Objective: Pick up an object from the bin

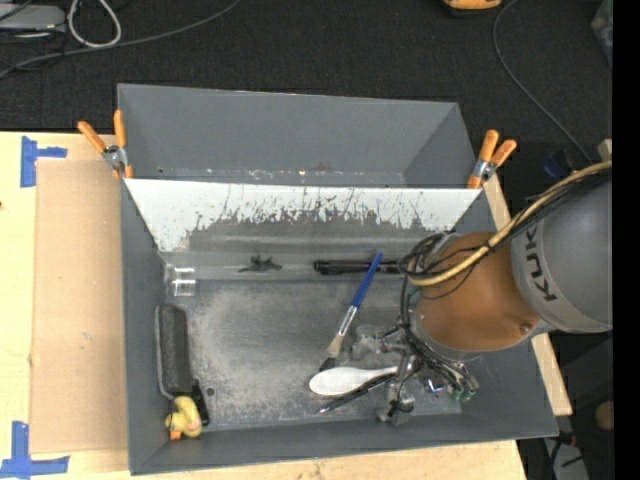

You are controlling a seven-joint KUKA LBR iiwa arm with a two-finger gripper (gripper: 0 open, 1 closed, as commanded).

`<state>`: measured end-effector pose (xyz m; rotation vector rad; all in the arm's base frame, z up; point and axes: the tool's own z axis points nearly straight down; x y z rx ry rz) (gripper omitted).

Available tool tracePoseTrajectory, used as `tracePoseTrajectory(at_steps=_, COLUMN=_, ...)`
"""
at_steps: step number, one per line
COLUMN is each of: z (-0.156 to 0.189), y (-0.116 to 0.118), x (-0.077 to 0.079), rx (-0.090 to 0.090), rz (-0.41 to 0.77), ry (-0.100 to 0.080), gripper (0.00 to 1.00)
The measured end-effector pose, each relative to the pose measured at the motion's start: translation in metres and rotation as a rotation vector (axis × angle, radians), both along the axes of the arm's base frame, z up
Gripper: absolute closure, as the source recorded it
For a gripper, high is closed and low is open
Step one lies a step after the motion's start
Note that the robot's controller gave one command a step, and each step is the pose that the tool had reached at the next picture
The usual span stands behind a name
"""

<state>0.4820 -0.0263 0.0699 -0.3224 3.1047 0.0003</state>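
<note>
We find the claw low in the lower right of the bin, and we cannot tell whether it is released or clenched. Just beside it lies a white spoon, handle toward the claw. We judge it light, stiff and slippery, best taken across the narrow handle. Beyond leans a blue-handled brush.

Grey rounded arm link with black KUKA lettering, glossy orange-brown wrist cover, yellow and black cables looping over it
</note>
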Motion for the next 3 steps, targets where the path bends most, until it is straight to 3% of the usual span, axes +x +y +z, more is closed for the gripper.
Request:
tracePoseTrajectory(at_steps=1, z=0.001, y=0.020, x=-0.003, rx=0.000, rz=0.009, ry=0.004, gripper=1.00)
tracePoseTrajectory(at_steps=2, z=0.001, y=0.020, x=-0.003, rx=0.000, rz=0.009, ry=0.004, gripper=1.00)
tracePoseTrajectory(at_steps=3, z=0.027, y=0.020, x=-0.005, rx=0.000, rz=0.009, ry=0.010, gripper=1.00)
